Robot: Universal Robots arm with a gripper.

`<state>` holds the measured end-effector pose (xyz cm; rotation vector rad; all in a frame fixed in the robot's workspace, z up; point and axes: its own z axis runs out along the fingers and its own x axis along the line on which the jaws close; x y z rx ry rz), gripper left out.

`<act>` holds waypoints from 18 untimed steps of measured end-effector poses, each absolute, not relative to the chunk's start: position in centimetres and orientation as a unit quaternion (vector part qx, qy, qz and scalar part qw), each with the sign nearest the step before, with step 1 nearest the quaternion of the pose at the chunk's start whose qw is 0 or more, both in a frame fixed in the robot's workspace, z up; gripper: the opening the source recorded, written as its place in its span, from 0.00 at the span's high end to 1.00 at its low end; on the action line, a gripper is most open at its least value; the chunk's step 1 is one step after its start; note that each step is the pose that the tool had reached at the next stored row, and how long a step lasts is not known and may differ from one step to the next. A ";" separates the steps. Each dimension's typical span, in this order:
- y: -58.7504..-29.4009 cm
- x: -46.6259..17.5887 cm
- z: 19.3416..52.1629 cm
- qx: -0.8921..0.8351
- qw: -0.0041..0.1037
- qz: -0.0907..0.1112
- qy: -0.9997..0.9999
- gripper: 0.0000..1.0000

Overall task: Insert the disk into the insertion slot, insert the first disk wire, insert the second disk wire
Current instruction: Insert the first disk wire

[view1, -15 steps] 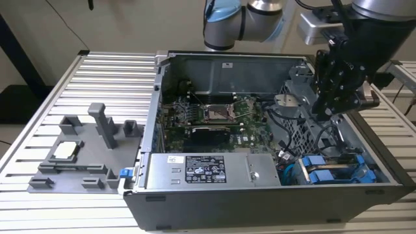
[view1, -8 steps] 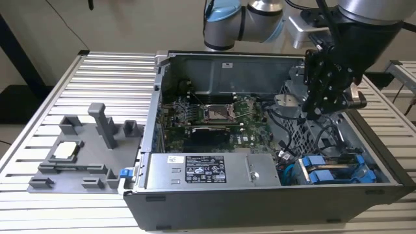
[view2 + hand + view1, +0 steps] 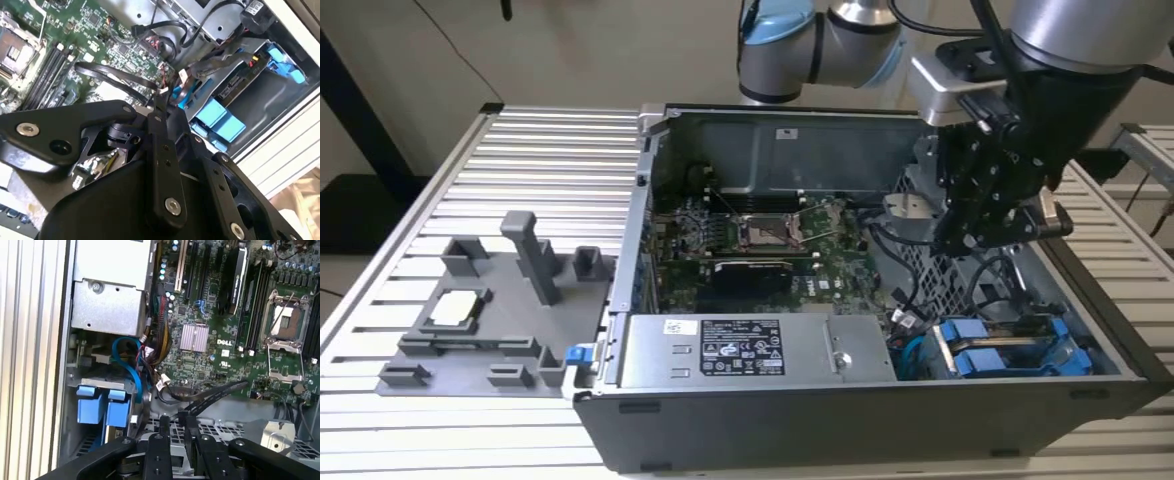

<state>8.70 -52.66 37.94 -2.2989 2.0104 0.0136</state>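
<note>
The disk (image 3: 1007, 352) lies in the insertion slot (image 3: 1110, 352) at the case's front corner, on the exterior view's right. Its blue carrier tabs (image 3: 220, 120) (image 3: 102, 407) show in both wrist views. My gripper (image 3: 970, 243) hangs above the perforated cage, just behind the disk. Its two black fingers (image 3: 164, 432) stand close together around the end of a flat black disk wire (image 3: 220, 391) (image 3: 110, 75), which sweeps across the motherboard to the fingertips (image 3: 161, 97). A blue cable (image 3: 131, 365) curls next to the slot.
The open computer case holds a silver power-supply box (image 3: 747, 350) along its front and a green motherboard (image 3: 761, 240) in the middle. A grey fixture plate (image 3: 480, 310) with upright posts sits on the slatted table (image 3: 520, 150) at the exterior view's left.
</note>
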 end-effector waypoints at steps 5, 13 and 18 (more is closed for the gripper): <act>-52.8 7.7 37.5 -0.752 0.049 0.009 0.658 0.73; -52.8 7.7 37.3 -0.751 0.067 0.021 0.657 0.73; -52.8 7.6 37.3 -0.751 0.067 0.021 0.657 0.73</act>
